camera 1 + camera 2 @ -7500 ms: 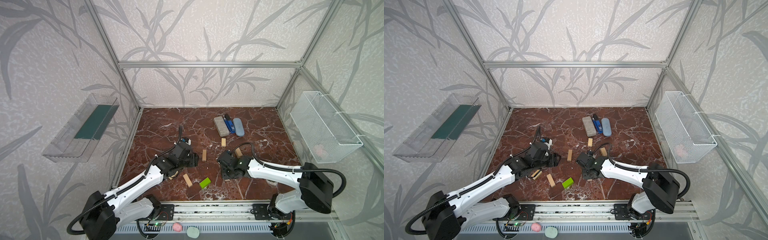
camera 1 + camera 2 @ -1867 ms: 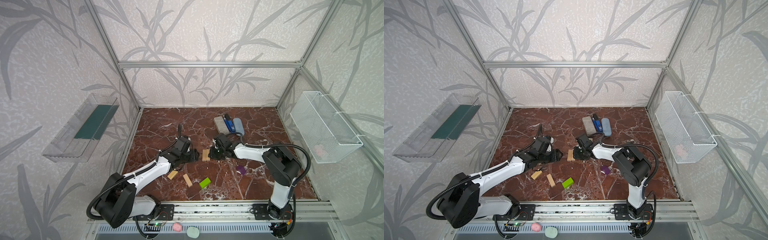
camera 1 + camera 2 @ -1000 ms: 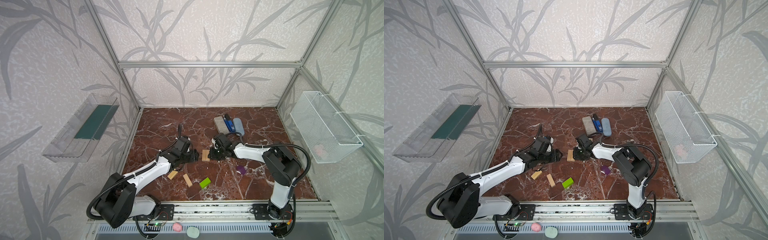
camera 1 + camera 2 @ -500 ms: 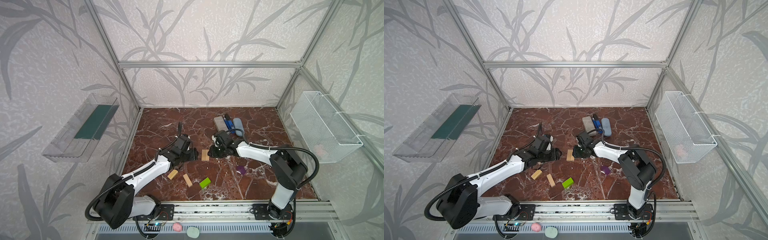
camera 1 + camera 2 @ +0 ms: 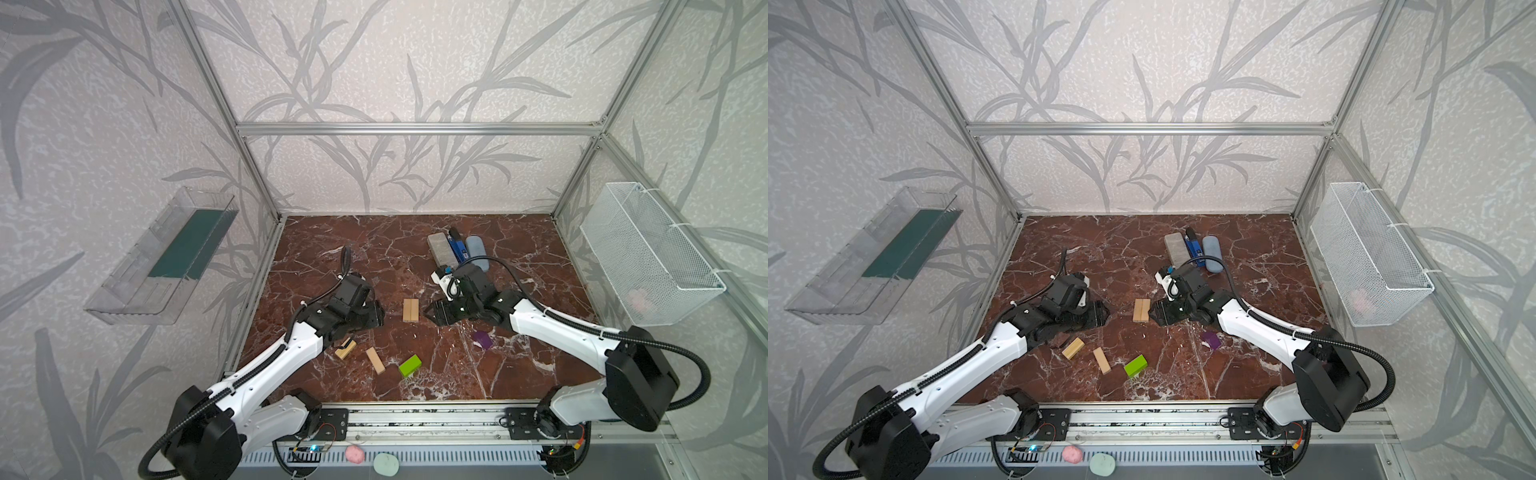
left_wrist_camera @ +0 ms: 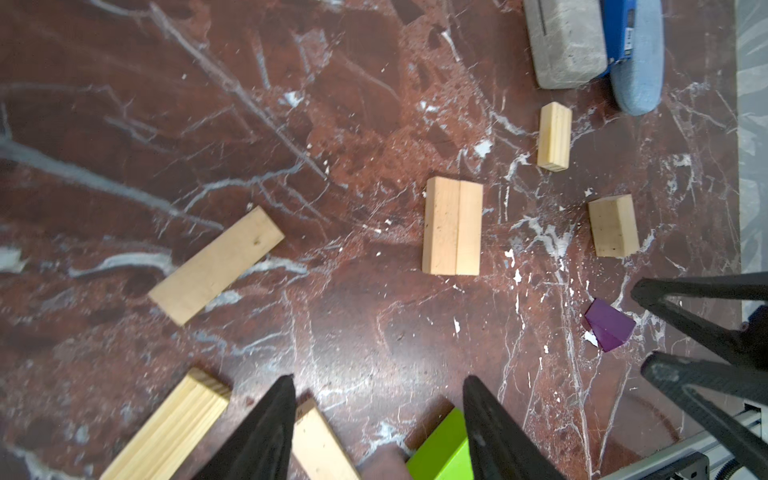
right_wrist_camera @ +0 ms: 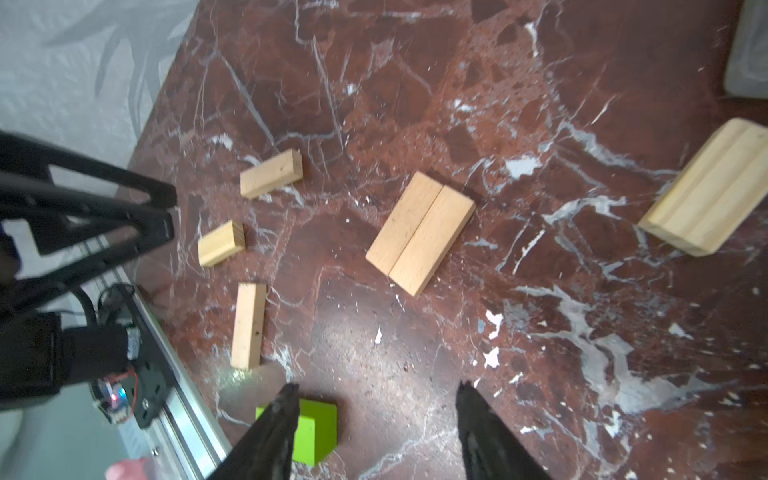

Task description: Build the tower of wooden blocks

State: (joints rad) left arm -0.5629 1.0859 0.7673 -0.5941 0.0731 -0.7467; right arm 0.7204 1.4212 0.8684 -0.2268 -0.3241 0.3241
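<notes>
Left wrist view: your left tool (image 6: 378, 378) spread, empty, over bench (image 6: 332, 104); right tool (image 7: 377, 384) spread too, gripping nothing; paired planks (image 6: 452, 227) lie touching between them.

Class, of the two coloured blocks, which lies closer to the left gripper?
The lime-green block: it lies nearer the left gripper, while the purple block sits farther off, beside the right arm.

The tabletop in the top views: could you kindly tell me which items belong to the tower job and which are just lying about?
Job: paired planks, loose planks, lime-green block, purple block.
Lying about: grey slab, blue object, blue-grey case.
</notes>
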